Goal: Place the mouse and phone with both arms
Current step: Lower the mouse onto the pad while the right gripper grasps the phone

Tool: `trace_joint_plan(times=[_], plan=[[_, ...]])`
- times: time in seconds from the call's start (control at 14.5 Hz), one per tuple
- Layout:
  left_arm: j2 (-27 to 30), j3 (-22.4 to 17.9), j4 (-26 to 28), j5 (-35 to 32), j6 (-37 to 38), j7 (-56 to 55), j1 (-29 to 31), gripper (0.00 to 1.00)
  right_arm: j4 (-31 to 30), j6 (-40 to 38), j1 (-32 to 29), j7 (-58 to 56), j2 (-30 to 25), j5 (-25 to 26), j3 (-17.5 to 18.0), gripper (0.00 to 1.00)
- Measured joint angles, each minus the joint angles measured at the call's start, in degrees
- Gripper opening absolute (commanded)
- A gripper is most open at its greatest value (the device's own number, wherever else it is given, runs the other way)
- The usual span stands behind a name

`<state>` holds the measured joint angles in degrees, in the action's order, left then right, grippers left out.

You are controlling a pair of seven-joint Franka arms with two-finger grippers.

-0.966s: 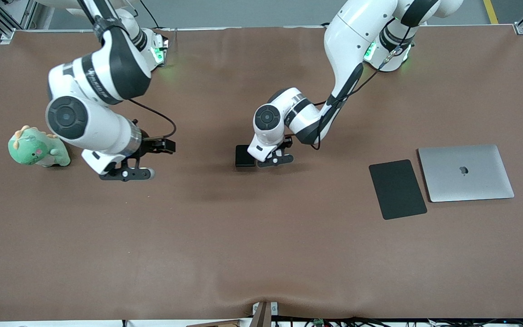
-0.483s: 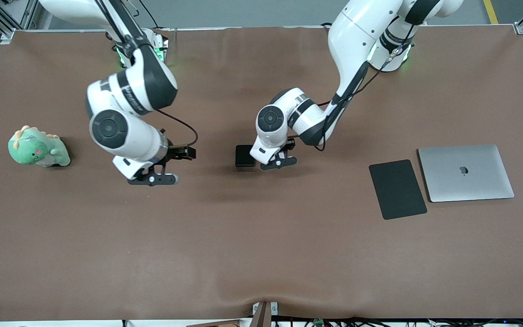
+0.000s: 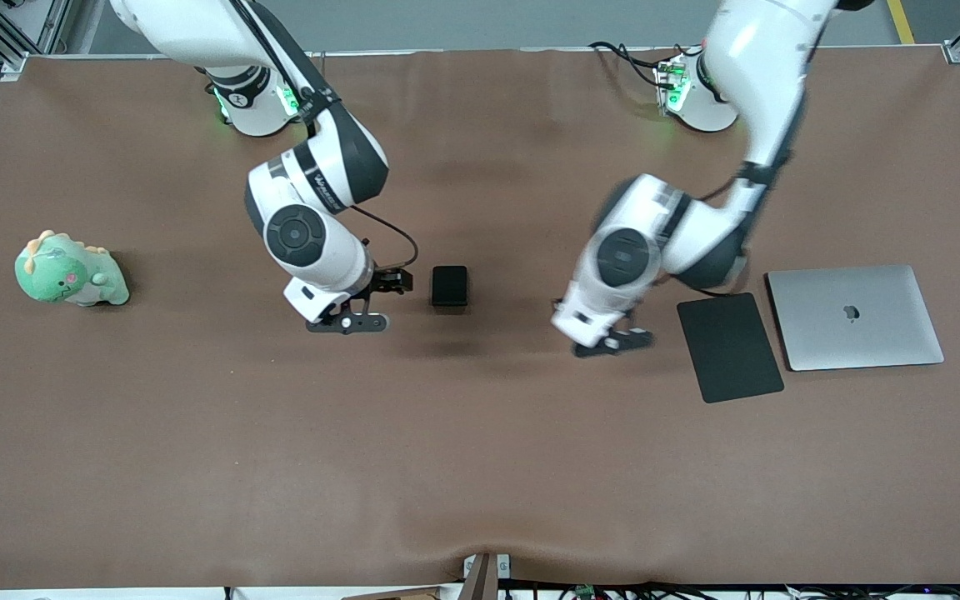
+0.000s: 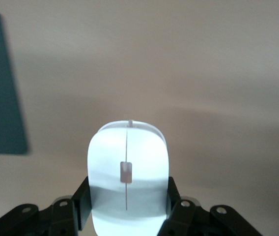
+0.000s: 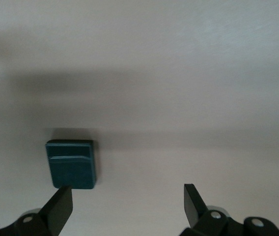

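Sitting toward the right arm's end of the brown table [image 3: 197, 467] is a green plush dinosaur toy [image 3: 69, 270]. The right arm's black two-finger hand [image 3: 367, 307] hangs with its fingers spread wide apart, holding nothing, just beside the small black rectangular phone [image 3: 449, 286] with rounded corners, which lies flat on the table near its middle. The left arm's black two-finger hand [image 4: 128, 216] is up over the table close to the flat black rectangular mouse pad [image 3: 729, 346], its fingers clamped on the flanks of the small glossy white oval mouse [image 4: 127, 178], which shows a thin grey centre line and a small wheel slot. A closed silver laptop [image 3: 855, 317] lies just beside the pad.
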<state>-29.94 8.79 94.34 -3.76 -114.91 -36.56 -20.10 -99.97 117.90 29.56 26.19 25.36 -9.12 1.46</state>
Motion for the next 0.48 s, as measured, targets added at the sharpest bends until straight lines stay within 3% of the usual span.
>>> trace_joint_plan(times=[0.28,0.48], plan=[[2.55,-0.01,5.15,-0.2,0.1,11.85,9.97,0.51,-0.11,4.93,2.53,0.84,3.36,-0.87,0.02,1.0],[3.05,0.04,7.53,-3.63,0.02,13.88,13.43,0.52,-0.16,9.14,4.77,2.6,6.46,-0.91,0.04,1.0]])
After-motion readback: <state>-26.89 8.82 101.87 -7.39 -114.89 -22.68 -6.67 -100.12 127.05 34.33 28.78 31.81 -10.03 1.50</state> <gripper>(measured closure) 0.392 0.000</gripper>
